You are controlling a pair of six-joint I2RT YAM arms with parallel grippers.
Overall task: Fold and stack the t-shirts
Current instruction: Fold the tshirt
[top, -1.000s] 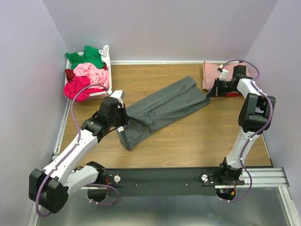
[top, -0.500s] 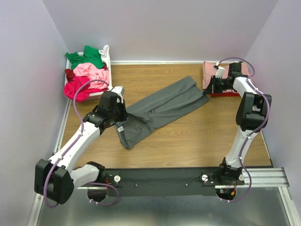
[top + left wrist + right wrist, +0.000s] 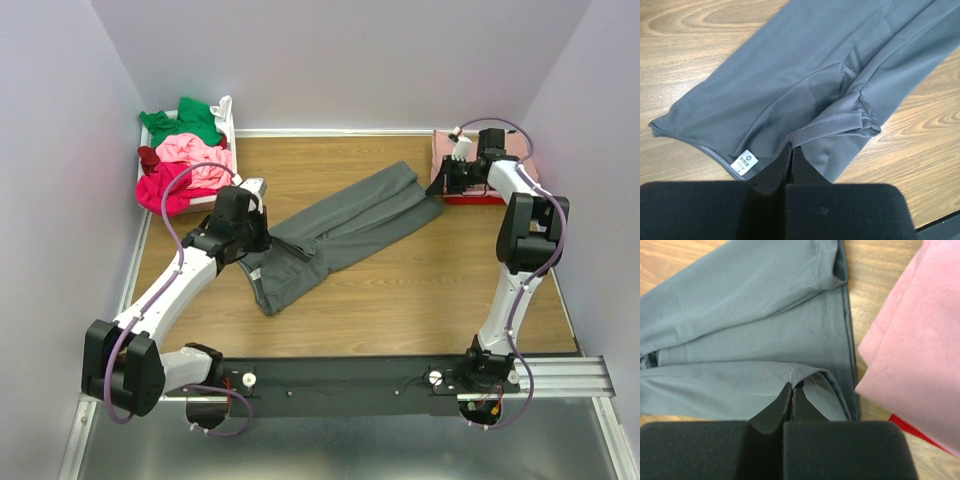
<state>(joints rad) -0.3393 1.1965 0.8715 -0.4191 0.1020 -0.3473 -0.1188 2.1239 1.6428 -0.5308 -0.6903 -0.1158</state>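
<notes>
A dark grey t-shirt [image 3: 340, 225] lies folded lengthwise in a long diagonal band across the wooden table. My left gripper [image 3: 266, 238] is shut on its near-left end; the left wrist view shows the pinched grey hem [image 3: 830, 125] at the gripper [image 3: 791, 148], with a white label [image 3: 745, 161] beside it. My right gripper [image 3: 440, 188] is shut on the far-right end, pinching a fold of grey cloth [image 3: 740, 315] at the gripper [image 3: 792, 386]. Beside it sits a folded dusty rose t-shirt [image 3: 920, 350] on a red one [image 3: 910, 430].
A white basket [image 3: 228, 112] at the back left holds crumpled green [image 3: 185, 120], light pink [image 3: 195, 152], magenta [image 3: 165, 188] and maroon [image 3: 148, 157] t-shirts. The folded stack [image 3: 443, 150] is in the back right corner. Lilac walls close in three sides.
Both arms have moved towards the back wall, carrying the grey t-shirt's ends with them. The right gripper is now next to the folded stack.
</notes>
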